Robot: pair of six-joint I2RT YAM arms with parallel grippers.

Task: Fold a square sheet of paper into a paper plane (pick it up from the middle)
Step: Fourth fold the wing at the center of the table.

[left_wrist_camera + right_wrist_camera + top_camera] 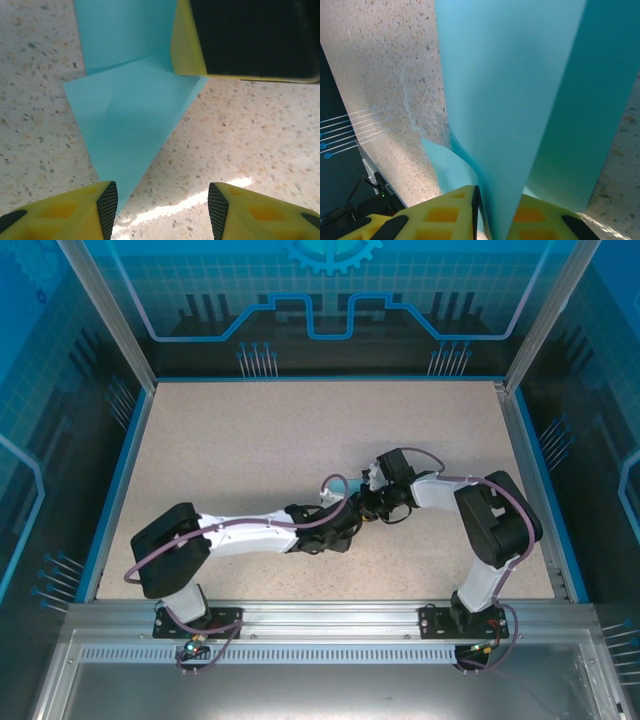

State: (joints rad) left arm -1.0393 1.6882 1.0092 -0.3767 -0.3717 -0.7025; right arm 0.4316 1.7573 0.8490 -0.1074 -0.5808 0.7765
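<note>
The square sheet of paper [125, 125] is creased into a pointed turquoise shape, with one flap lying on the table and another rising behind it. My left gripper [162, 200] is open just above the table. The paper's tip reaches beside its left finger [105, 205], and nothing lies between the pads. My right gripper [496, 199] is shut on the paper [510, 90], which stands up between its yellow fingers. In the left wrist view the right gripper's finger [184, 47] pinches the paper's upper edge. From above, both grippers [365, 508] meet mid-table and cover the paper.
A speckled beige table [250, 440] is bounded by a blue rim [118, 490] and dark walls with blue circuit patterns. The left arm [240, 535] and right arm [480, 510] reach inward from the near edge.
</note>
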